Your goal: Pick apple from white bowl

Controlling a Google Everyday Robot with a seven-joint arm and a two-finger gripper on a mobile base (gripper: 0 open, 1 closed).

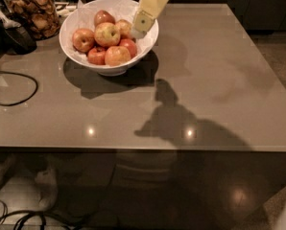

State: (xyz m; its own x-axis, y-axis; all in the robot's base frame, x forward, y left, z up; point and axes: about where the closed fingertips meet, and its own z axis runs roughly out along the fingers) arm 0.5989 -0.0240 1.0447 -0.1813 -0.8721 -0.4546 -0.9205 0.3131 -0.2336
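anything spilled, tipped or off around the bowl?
Nothing stands out. The white bowl stands upright on the table, with the apple and the smaller apples piled inside and none spilled. The gripper hangs over the bowl's right rim.

White bowl (109,70): one, lined with crinkled white paper.
Largest apple (107,34): one, pale yellow with red blush, near the middle of the white bowl.
Other apples (83,40): six in view, all inside the white bowl; that makes seven in the pile.
Pincer (138,28): one, pale yellow, hanging over the right rim of the white bowl.
Glass jar (35,11): one, with brown contents, to the left of the white bowl.
Black cable (29,93): one loop, left of the white bowl and nearer the camera.
Tabletop (215,75): one, grey and glossy, carrying the white bowl.
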